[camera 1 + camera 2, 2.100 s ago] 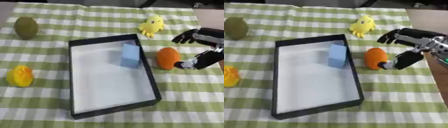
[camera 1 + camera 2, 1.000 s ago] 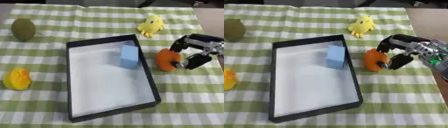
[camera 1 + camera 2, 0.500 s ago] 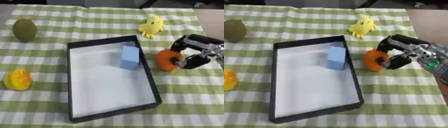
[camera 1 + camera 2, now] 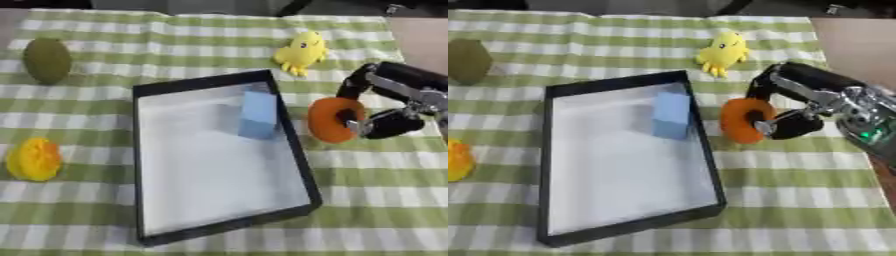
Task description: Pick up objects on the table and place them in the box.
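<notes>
My right hand (image 4: 385, 107) is curled round an orange round object (image 4: 328, 119) just right of the black box (image 4: 293, 150), with fingers over its top and the thumb at its side. The orange object appears slightly off the cloth, close to the box's right wall. Inside the box stands a blue block (image 4: 259, 114) near the right wall. A yellow plush toy (image 4: 301, 52) lies beyond the box. An olive green oval object (image 4: 47, 60) sits at the far left. A yellow-orange fruit-like object (image 4: 34, 159) lies at the left edge. My left hand is out of sight.
A green and white checked cloth (image 4: 376, 190) covers the table. Bare brown tabletop (image 4: 859, 45) shows at the upper right past the cloth's edge.
My right hand has gone from spread beside the orange object to closed round it, and the object has shifted slightly left toward the box. The camera has also shifted a little.
</notes>
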Available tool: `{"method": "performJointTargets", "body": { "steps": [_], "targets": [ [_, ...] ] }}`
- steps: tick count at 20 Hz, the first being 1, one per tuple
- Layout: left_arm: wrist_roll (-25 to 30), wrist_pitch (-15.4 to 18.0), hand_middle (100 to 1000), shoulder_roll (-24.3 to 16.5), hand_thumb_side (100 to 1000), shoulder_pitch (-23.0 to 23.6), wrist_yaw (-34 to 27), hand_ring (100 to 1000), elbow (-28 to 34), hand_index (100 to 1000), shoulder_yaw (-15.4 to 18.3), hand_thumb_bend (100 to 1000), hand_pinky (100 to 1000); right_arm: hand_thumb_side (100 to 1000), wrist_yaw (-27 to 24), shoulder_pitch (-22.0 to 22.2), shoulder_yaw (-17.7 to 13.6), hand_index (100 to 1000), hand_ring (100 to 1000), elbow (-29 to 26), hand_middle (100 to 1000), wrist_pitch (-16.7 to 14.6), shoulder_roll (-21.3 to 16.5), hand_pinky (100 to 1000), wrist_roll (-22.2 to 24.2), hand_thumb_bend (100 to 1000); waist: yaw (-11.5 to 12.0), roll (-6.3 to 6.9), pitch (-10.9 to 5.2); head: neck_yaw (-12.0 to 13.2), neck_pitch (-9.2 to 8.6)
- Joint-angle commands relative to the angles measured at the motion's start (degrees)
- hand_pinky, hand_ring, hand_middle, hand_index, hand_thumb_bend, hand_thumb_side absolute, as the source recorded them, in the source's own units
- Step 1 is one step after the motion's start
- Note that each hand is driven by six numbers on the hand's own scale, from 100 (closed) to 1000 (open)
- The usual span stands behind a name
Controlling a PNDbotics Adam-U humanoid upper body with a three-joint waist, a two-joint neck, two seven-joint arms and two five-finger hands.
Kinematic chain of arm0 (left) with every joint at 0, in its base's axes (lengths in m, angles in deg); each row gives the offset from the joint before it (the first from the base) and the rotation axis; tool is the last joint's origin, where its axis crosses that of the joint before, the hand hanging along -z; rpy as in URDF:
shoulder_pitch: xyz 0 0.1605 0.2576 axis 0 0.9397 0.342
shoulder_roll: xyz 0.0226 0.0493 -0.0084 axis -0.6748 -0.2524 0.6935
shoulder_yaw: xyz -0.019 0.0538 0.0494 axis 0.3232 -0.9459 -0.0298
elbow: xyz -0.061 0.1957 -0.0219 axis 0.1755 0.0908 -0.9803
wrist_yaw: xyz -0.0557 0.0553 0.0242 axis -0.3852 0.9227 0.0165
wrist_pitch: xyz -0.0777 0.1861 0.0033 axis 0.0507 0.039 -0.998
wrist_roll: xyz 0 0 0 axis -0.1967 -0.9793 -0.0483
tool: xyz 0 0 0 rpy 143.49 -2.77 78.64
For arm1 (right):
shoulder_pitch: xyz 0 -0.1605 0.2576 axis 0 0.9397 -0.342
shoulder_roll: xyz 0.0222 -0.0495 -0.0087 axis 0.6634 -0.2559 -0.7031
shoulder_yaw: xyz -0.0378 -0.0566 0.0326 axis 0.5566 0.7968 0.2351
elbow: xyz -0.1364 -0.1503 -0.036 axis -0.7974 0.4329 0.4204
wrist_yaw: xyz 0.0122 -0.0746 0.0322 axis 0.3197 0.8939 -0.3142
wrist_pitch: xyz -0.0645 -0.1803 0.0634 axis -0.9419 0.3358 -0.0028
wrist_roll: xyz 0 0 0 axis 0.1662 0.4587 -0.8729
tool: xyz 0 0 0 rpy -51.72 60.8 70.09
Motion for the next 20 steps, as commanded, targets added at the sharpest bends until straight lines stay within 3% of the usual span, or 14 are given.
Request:
{"method": "performJointTargets", "body": {
  "steps": [1,7,10,15,20],
  "targets": [
    [-0.05,-0.03,807,-1.93,765,-0.12,0.08,854,0.82,796,0.27,143,849,100,-0.39,-0.41,-3.29,622,641,-2.81,498,-2.81,-3.99,774,-1.23,100,-0.27,0.57,-1.33,0.23,0.12],
    [-0.02,0.00,807,-2.43,764,0.17,0.18,854,0.64,796,0.23,141,848,100,-2.64,-2.71,-6.43,623,639,-2.99,482,-10.79,-5.59,776,-4.20,101,-0.63,0.56,-1.85,0.49,0.61],
    [0.07,0.00,807,-2.65,763,0.25,0.21,854,0.60,796,0.15,139,848,100,-4.89,-5.63,-6.48,622,638,-2.99,481,-15.25,-5.70,777,-4.49,100,-0.63,0.50,-2.09,0.42,0.87],
    [0.25,0.00,808,-3.06,760,0.17,0.22,855,0.62,796,-0.08,137,848,100,-7.86,-13.09,-2.02,624,635,-2.99,486,-20.29,-4.28,775,0.05,104,-0.38,0.41,-2.52,-0.09,1.29],
    [0.39,-0.01,808,-3.34,760,0.30,0.23,855,0.62,796,-0.23,137,847,100,-9.04,-22.28,4.35,628,634,-2.99,493,-18.93,0.51,773,6.83,100,-0.35,0.37,-2.89,-0.41,1.62]
  ]
}}
